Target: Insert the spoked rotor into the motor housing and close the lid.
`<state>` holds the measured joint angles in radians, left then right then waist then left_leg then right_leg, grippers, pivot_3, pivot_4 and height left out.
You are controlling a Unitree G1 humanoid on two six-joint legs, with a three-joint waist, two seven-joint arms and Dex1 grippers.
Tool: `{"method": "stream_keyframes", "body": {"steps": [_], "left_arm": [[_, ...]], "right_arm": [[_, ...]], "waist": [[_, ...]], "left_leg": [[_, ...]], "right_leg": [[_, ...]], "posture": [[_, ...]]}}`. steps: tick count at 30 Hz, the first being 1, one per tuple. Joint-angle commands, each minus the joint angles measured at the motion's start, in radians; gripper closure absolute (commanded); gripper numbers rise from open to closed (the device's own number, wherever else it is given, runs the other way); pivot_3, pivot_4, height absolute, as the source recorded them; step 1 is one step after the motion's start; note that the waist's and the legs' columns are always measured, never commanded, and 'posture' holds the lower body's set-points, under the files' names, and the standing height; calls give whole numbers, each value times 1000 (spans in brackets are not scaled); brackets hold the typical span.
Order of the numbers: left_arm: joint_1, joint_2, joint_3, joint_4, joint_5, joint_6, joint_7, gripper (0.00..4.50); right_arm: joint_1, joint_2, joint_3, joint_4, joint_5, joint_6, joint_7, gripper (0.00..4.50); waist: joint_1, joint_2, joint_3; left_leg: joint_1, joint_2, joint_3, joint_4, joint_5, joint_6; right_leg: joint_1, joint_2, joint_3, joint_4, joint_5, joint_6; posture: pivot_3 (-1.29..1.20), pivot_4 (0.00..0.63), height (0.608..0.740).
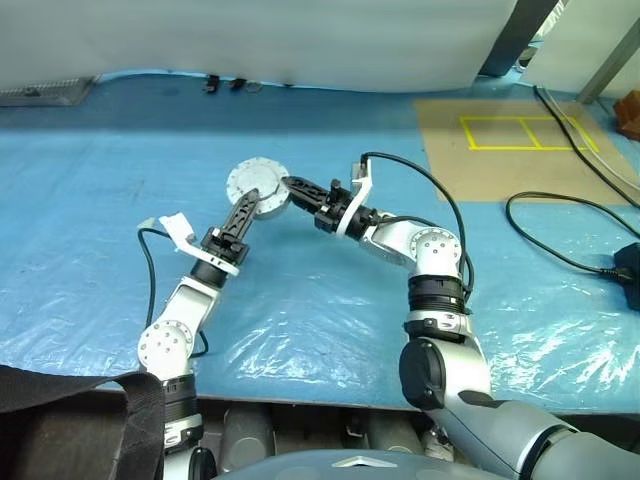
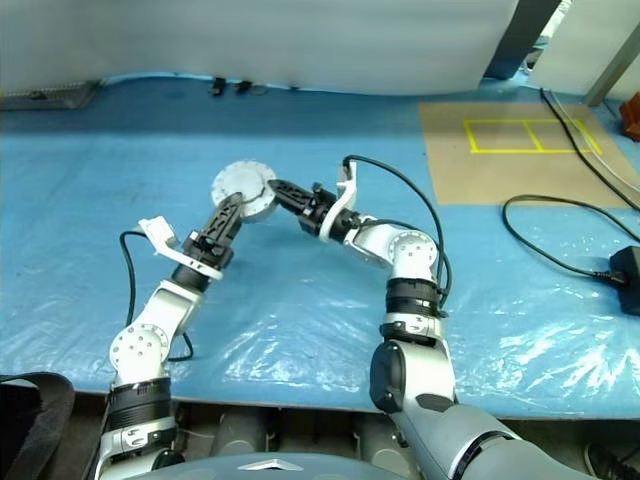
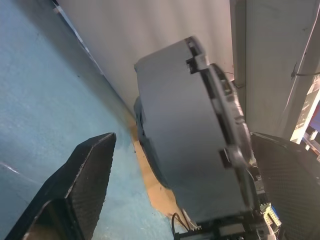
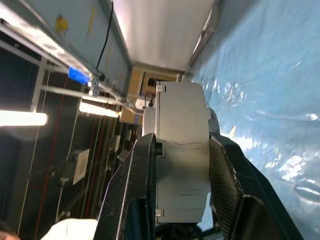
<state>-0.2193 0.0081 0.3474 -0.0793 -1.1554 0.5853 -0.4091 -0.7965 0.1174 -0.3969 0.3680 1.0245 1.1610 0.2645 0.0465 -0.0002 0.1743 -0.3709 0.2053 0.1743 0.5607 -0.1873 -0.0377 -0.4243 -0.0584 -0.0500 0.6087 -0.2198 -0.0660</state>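
the right gripper point(image 1: 288, 186) clamps the housing point(image 1: 256, 183) from its right, holding it above the blue sheet point(image 1: 90, 240). the left gripper point(image 1: 258, 198) reaches up to the housing's lower edge, fingers spread around it.

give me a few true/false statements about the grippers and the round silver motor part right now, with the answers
1. The right gripper is clamped on the silver motor housing. True.
2. The left gripper is shut tight on the housing. False: its fingers stand wide open either side of it.
3. The housing lies flat on the blue plastic sheet. False: it is held up off the sheet.
4. A yellow taped rectangle marks the brown board to the robot's right. True.
5. A black cable lies on the sheet on the robot's right side. True.
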Motion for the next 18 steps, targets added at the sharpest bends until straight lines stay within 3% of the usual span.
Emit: {"method": "stream_keyframes", "body": {"steps": [1, 5, 8, 11, 18], "left_arm": [[-11, -9, -2, -23, -13, -16, 0, 38], [-18, -22, -8, -18, -26, -3, 2, 38], [-15, -20, -4, -20, -43, 9, -3, 642], [-19, -23, -1, -18, -57, 9, -2, 1629], [-23, -46, 6, -22, -87, -11, 18, 1717]], "right_arm": [[8, 65, 28, -74, 68, 7, 44, 3372], [22, 64, 64, -78, 52, -2, 51, 3372], [17, 60, 66, -72, 53, -21, 49, 3372], [0, 51, 60, -51, 40, -56, 45, 3372], [-41, 25, 14, 30, 10, -176, 11, 3372]], "waist": [[1, 0, 0], [3, 0, 0], [3, 0, 0], [4, 0, 0], [4, -1, 0]], "left_leg": [[0, 0, 0, 0, 0, 0], [0, 0, 0, 1, 0, 0], [0, 0, 0, 1, 0, 0], [0, 0, 0, 1, 0, 0], [0, 0, 0, 2, 0, 0]], "right_leg": [[0, 0, 0, 0, 0, 0], [0, 0, 0, 0, 0, 0], [0, 0, 0, 0, 0, 0], [0, 0, 0, 0, 0, 0], [0, 0, 0, 1, 0, 0]], "posture": [[0, 150, 740], [0, 150, 740], [0, 150, 740], [0, 150, 740], [0, 150, 740]]}}
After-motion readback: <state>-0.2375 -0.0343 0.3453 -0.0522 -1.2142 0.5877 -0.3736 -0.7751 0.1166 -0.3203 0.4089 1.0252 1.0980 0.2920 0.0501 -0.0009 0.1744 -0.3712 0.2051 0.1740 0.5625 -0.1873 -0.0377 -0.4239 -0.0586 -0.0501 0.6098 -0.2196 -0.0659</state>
